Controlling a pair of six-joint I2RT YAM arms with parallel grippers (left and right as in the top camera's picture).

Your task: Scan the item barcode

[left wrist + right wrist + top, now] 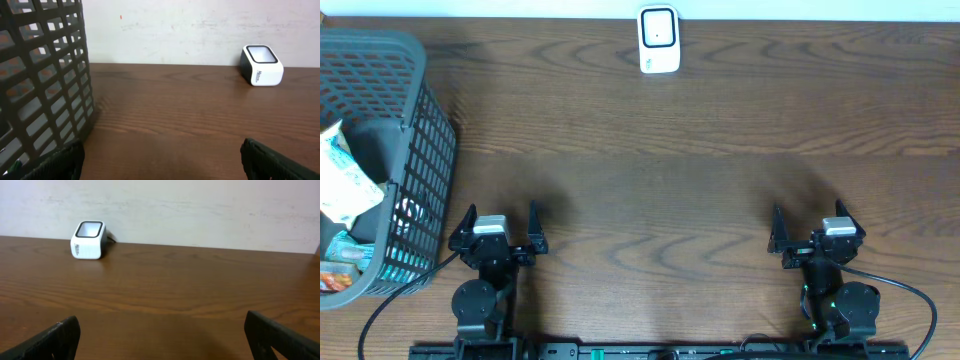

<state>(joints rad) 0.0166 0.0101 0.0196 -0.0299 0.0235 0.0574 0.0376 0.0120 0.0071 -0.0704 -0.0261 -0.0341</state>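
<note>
the brown wood-grain counter (670, 180) fills nearly the whole overhead view, and in both wrist views it runs back to a pale, scuffed wall (200, 30). at the counter's left edge stands a dark grey plastic basket (430, 130) with lattice sides; in the left wrist view its wall (45, 75) rises close by on the left. the two arms sit at the near edge of the counter, well apart from each other, the left one just beside the basket. the left pincer (502, 212) points toward the far edge with its jaws spread wide, gripping nothing – in its own wrist view the dark fingers (55, 162) show only at the lower corners, with bare counter between them. the right pincer (808, 212) stands the same way, jaws wide apart and gripping nothing, its fingers (50, 340) low at the frame corners over bare wood. inside the basket lie crinkled packets (342, 185), pale with patches of blue-green and orange print, partly cut off by the frame edge; no barcode can be made out on them. the scanner (659, 40) – a small white block with a dark-rimmed window on top – sits at the far edge of the counter near the middle, close to the wall and well apart from both pincers and the basket; the left wrist view has it to the right (262, 66), the right wrist view to the left (89, 240). a thin black cable (910, 295) loops beside the right arm's base.
</note>
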